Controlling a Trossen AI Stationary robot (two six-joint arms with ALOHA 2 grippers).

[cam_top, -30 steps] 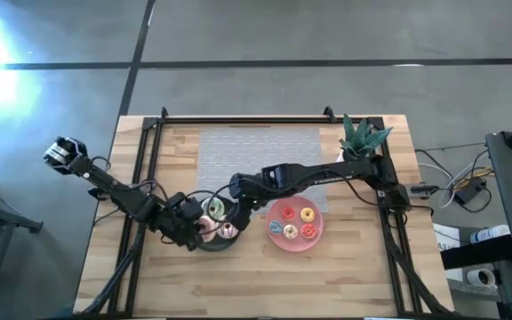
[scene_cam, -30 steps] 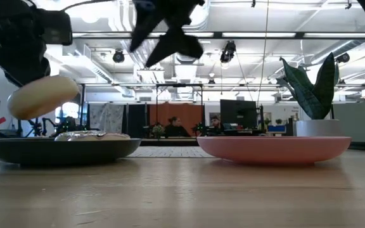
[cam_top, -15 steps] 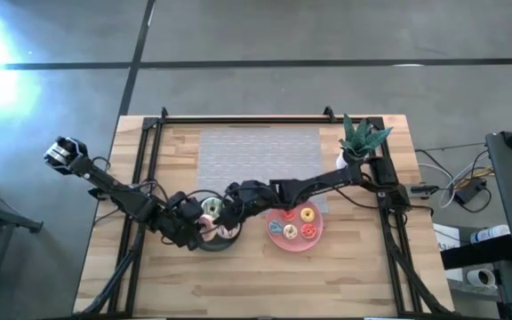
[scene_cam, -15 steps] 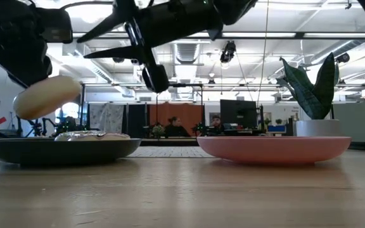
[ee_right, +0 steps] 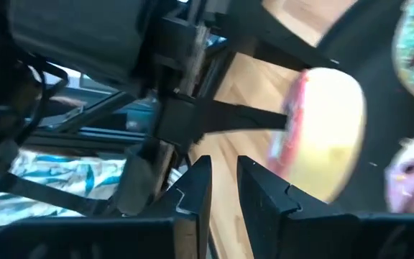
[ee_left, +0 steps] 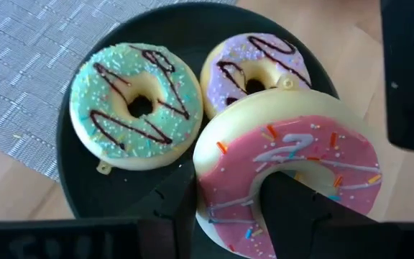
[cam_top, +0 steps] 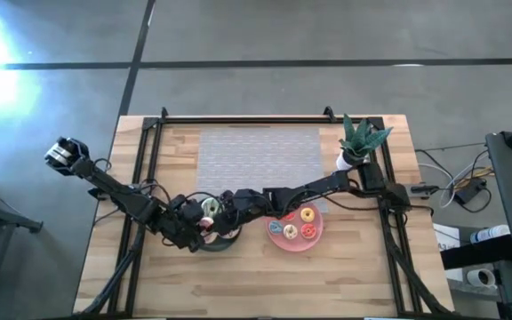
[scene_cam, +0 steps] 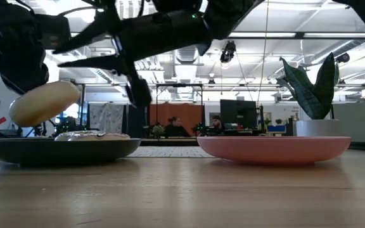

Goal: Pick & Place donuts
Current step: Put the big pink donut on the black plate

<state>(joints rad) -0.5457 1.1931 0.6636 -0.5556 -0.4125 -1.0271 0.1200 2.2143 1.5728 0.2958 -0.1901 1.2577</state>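
The pink-iced donut [ee_left: 300, 144] hangs tilted above the black plate [ee_left: 70, 165], with my left gripper [ee_left: 228, 208] shut on it. A green-iced donut [ee_left: 131, 108] and a pale purple-iced donut [ee_left: 254, 68], both dark-drizzled, lie flat on that plate. My right gripper [ee_right: 225, 180] hovers over the black plate [cam_top: 213, 244] beside the held donut [ee_right: 325, 129]. Its fingers stand a narrow gap apart with nothing between them. Several small donuts [cam_top: 308, 215] lie on the pink plate [cam_top: 296, 250]. My left gripper pinches the pink donut's ring [ee_left: 228, 194], with one finger [ee_left: 293, 208] in the hole and the other [ee_left: 175, 208] on the outer rim. The fingers slant down from the table's left. The donut [scene_cam: 43, 102] is tilted and lifted clear of the black plate [scene_cam: 62, 151].
The pink plate [scene_cam: 274, 149] stands just right of the black one. A potted plant [cam_top: 361, 138] stands at the far right corner. A grey mat [cam_top: 260, 151] covers the table's far middle. Bare wood lies along the near edge.
My right gripper has moved toward the table's left and a little toward its near edge. It has come in over the black plate, close to my left gripper and the pink donut.
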